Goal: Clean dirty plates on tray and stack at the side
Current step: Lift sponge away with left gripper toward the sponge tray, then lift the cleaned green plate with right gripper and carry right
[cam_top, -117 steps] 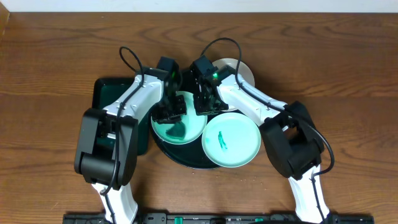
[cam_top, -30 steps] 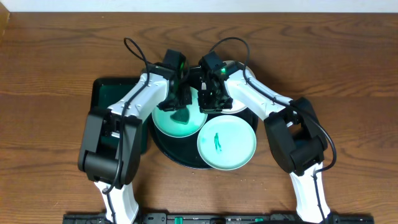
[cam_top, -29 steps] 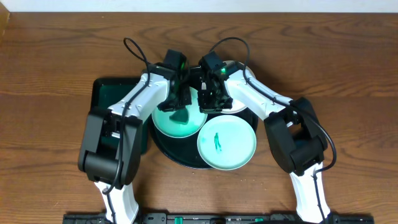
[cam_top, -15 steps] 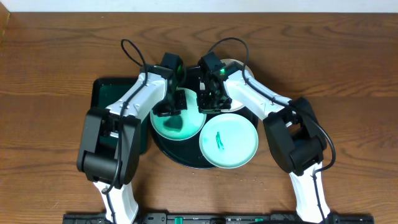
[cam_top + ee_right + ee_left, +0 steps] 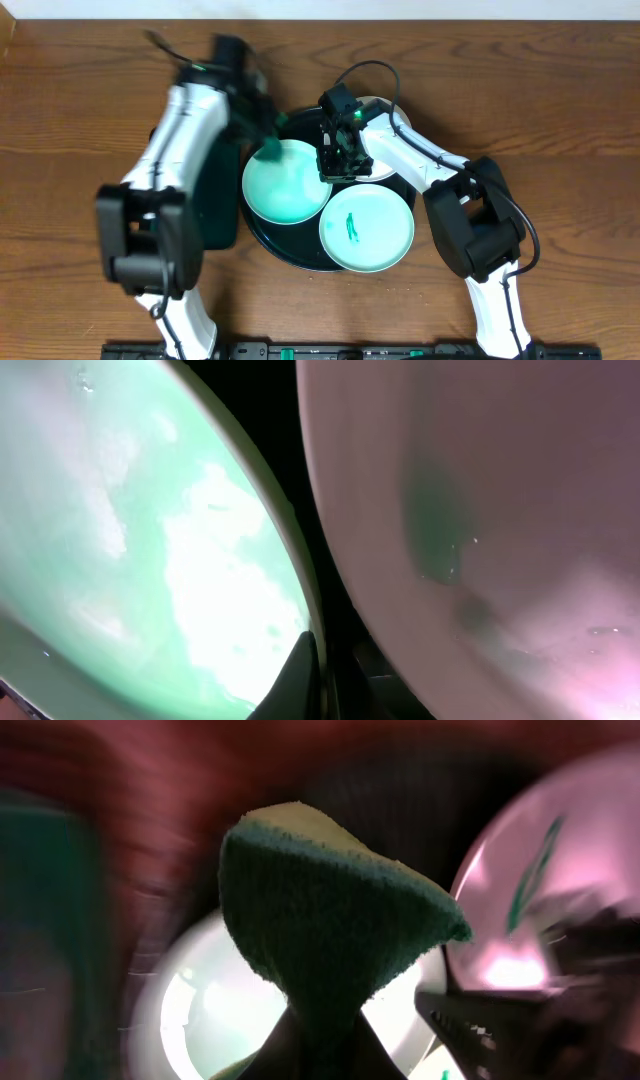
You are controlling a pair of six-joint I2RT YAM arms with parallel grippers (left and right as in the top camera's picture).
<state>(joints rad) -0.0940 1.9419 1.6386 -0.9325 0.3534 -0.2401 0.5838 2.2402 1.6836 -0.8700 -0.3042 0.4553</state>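
Observation:
The black tray (image 5: 263, 243) holds three pale mint plates. The left plate (image 5: 283, 184) shows no streak. The front plate (image 5: 366, 227) has a teal streak at its centre. The back plate (image 5: 378, 150) is partly hidden by my right arm. My right gripper (image 5: 334, 166) is shut on the left plate's rim; the right wrist view shows that rim (image 5: 290, 560) pinched between my fingers (image 5: 303, 672). My left gripper (image 5: 256, 122) is blurred, above the tray's back-left edge. It is shut on a dark green sponge (image 5: 325, 910), held above the left plate (image 5: 225, 1010).
A dark-green rectangular tray (image 5: 222, 205) lies left of the black tray, mostly under my left arm. Brown wood-grain tabletop (image 5: 560, 120) surrounds both trays. The streaked plate also shows in the left wrist view (image 5: 540, 890).
My left arm has swung up and to the left, lifting the sponge off the left plate, whose face is now uncovered. My right gripper has stayed on that plate's rim.

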